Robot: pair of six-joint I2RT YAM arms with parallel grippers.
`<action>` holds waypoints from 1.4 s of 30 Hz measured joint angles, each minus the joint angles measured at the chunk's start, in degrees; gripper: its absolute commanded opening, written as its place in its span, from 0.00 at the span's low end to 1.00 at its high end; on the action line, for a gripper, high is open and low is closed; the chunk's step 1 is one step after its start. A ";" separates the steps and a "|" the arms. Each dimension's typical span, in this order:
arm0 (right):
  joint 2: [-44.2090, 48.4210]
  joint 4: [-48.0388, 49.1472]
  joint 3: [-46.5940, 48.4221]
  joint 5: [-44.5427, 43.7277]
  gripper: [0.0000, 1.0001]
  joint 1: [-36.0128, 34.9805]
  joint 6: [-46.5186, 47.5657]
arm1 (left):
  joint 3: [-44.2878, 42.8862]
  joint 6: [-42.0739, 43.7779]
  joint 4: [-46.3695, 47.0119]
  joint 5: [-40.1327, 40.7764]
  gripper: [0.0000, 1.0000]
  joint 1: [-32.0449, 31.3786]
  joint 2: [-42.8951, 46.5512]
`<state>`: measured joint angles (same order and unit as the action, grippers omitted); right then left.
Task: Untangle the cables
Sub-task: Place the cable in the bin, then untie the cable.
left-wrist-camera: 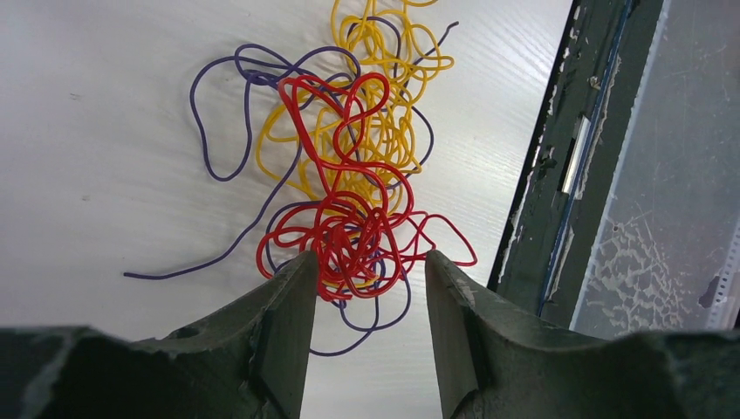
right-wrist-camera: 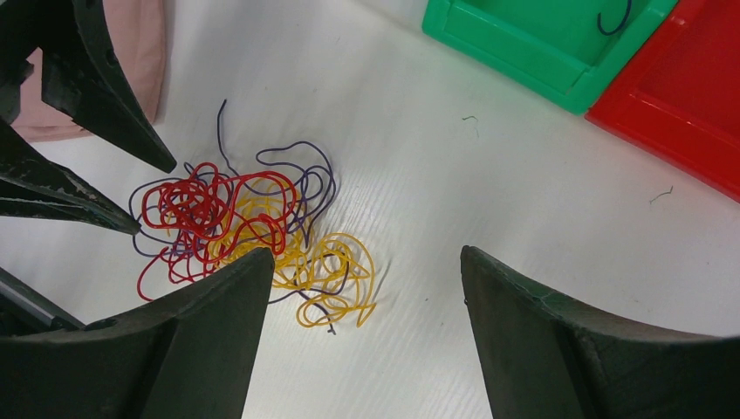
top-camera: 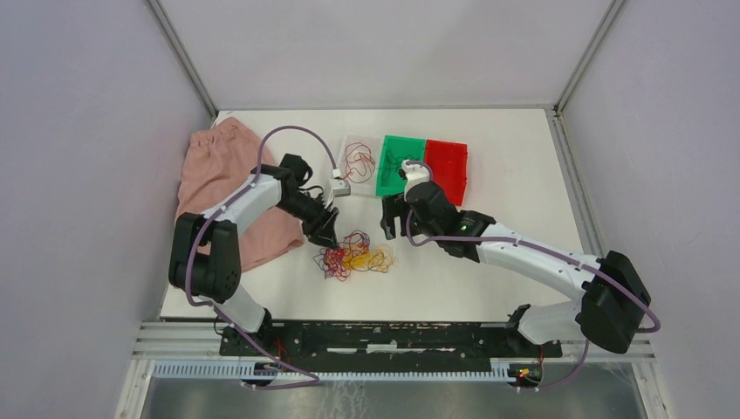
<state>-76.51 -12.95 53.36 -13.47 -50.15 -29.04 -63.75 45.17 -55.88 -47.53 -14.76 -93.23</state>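
The cables (top-camera: 353,257) lie in one tangle on the white table: red (left-wrist-camera: 345,231), yellow (left-wrist-camera: 375,113) and thin purple-blue (left-wrist-camera: 218,131) wires looped through each other. My left gripper (left-wrist-camera: 371,266) is open, its tips either side of the near edge of the red clump, holding nothing. In the top view it (top-camera: 323,236) is at the tangle's left end. My right gripper (right-wrist-camera: 362,253) is open and empty, above the table just right of the yellow loops (right-wrist-camera: 336,271). In the top view it (top-camera: 388,229) hangs above the tangle's right end.
A pink cloth (top-camera: 222,188) lies at the left. Behind the tangle stand a clear tray with red wires (top-camera: 358,161), a green tray (top-camera: 401,161) holding a dark wire piece (right-wrist-camera: 615,19), and a red tray (top-camera: 447,166). The table's front rail (left-wrist-camera: 558,175) is near.
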 measured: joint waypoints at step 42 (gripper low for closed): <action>5.73 21.68 -5.88 9.88 0.88 -0.55 4.90 | -18.18 -12.61 -2.38 -2.45 0.03 -3.91 15.78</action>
<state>-70.78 8.73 47.48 -3.60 -50.70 -24.14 -81.93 32.56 -58.26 -49.98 -18.68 -77.45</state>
